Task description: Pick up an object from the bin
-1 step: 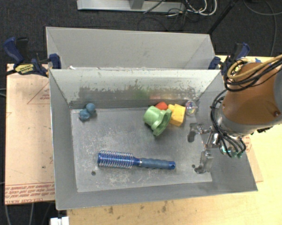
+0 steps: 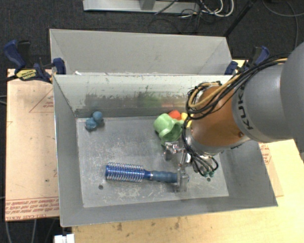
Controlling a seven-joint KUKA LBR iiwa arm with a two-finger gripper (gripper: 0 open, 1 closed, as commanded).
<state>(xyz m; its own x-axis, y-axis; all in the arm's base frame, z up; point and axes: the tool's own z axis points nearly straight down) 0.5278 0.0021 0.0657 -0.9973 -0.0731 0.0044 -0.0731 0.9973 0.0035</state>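
Camera view: "KUK" on arm (image 2: pixel 265 103), end effector (image 2: pixel 181 180) at blue hairbrush (image 2: pixel 134 173).

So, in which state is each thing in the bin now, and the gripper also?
Gripper: low in the grey metal bin, at the brush's handle end; grasp cannot be told.
Blue plastic hairbrush: lying flat on the floor, handle toward the gripper.
Green rounded lump: resting near the back wall, beside the arm.
Small orange thing: behind the green lump, mostly hidden.
Small blue lump: lying apart, far left corner.
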